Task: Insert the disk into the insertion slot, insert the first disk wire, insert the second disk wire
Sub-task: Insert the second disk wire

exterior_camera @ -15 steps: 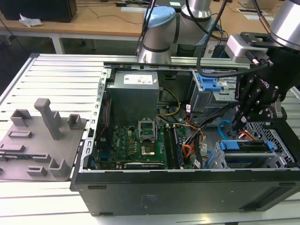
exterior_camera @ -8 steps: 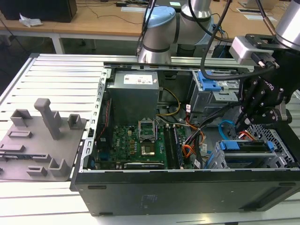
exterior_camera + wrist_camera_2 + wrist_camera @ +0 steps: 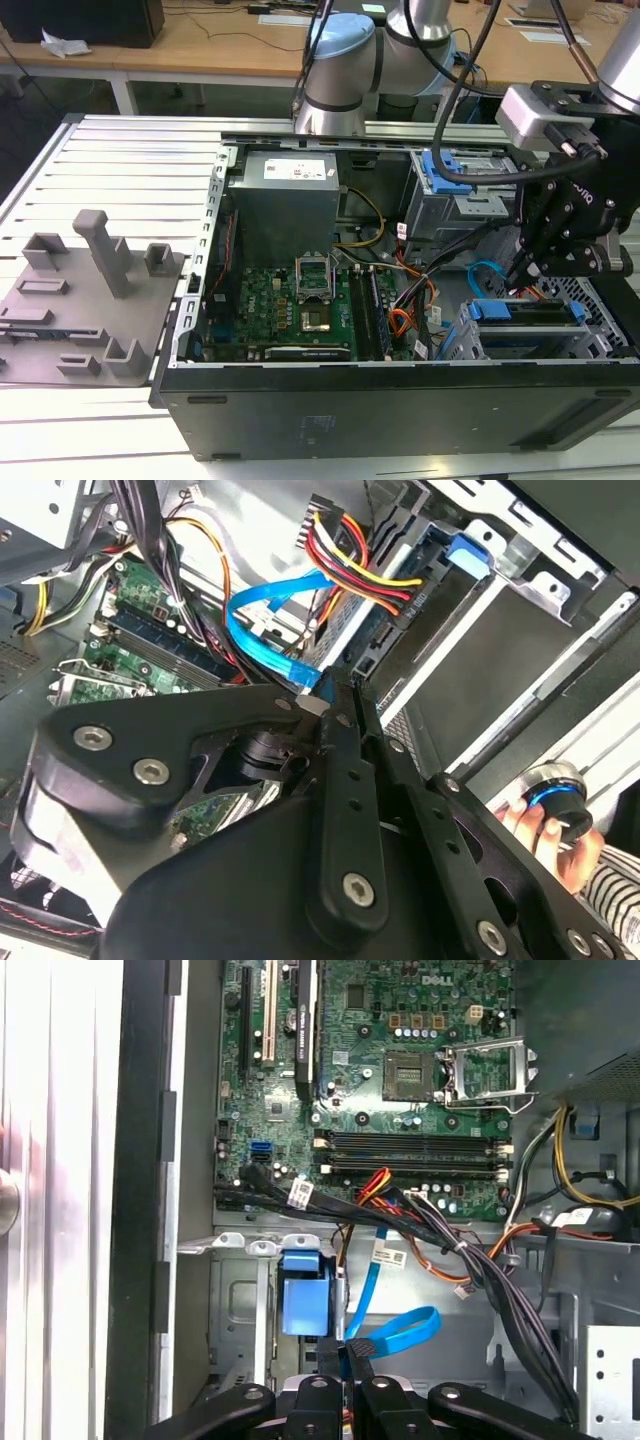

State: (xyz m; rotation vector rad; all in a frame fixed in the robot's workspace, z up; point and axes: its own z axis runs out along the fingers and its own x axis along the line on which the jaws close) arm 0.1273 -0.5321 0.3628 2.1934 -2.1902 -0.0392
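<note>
The gripper (image 3: 345, 1355) has its fingers closed on the second disk wire (image 3: 405, 1332) near the disk (image 3: 530, 312), so plugging it needs careful aim.

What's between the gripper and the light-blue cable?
Nothing: in the first wrist view the gripper is shut on the light-blue cable near its plug end.

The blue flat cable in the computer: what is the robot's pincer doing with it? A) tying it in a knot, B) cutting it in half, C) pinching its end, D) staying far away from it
C: in both wrist views the pincer is closed on the end of the looping blue cable, next to the disk sitting in its slot.
</note>
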